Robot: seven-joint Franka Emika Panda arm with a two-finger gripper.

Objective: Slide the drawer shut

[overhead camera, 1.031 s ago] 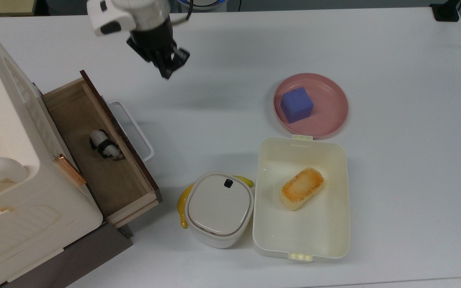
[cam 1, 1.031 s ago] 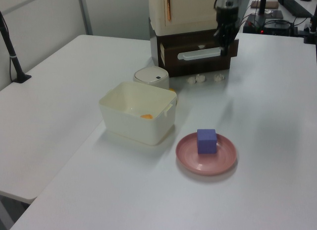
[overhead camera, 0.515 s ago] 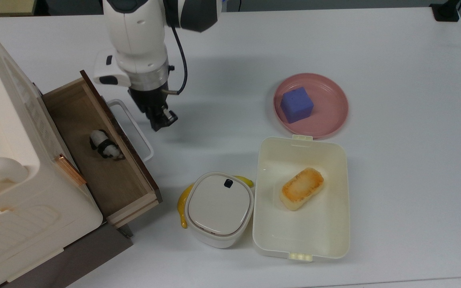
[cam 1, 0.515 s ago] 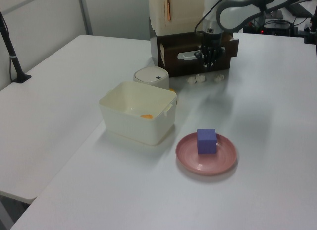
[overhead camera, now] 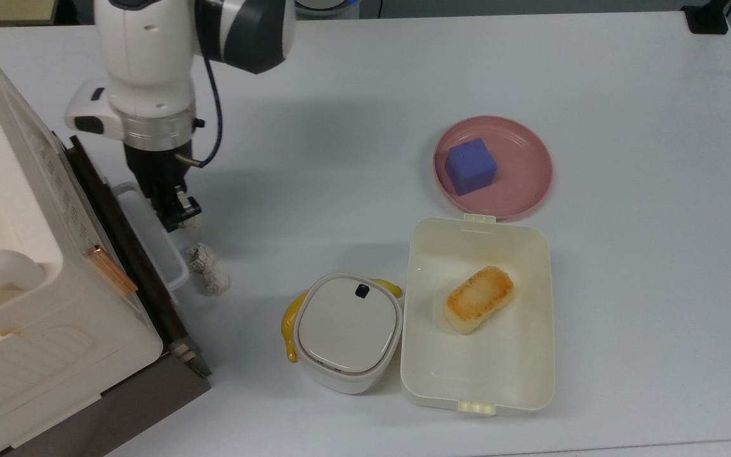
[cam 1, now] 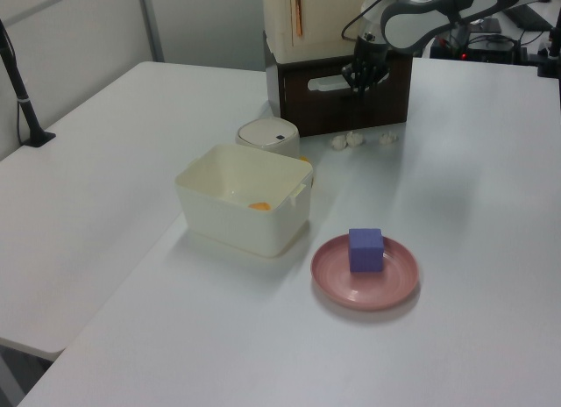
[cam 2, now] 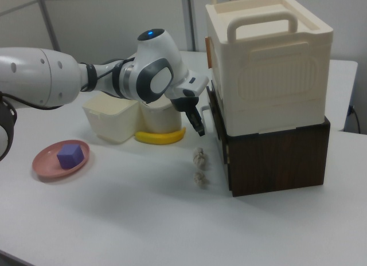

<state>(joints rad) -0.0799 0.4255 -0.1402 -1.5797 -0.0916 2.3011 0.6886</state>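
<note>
We are noting the containers first: the open cream lunch box [overhead camera: 478,314] is holding a toasted bread piece [overhead camera: 479,299], the pink plate [overhead camera: 527,171] is carrying a purple cube [overhead camera: 470,165], and a small lidded white pot [overhead camera: 348,331] is sitting beside a yellow banana [overhead camera: 290,320], touching the lunch box's side. The drawer [overhead camera: 125,244] is now sitting pushed into the cream cabinet [overhead camera: 16,266] at the top view's left, its dark brown front panel lying flush with the dark base and only the white loop handle [overhead camera: 153,238] sticking out over the worktop [overhead camera: 625,254]. The gripper [overhead camera: 178,214] is pressing against that handle near its far end; the fingers are nearly together. Compared with half a second ago, the light-wood tray and the small panda figure inside it are no longer showing, the arm has shifted toward the cabinet, and two whitish crumpled lumps [overhead camera: 208,269] are lying uncovered on the worktop just beside the handle.
</note>
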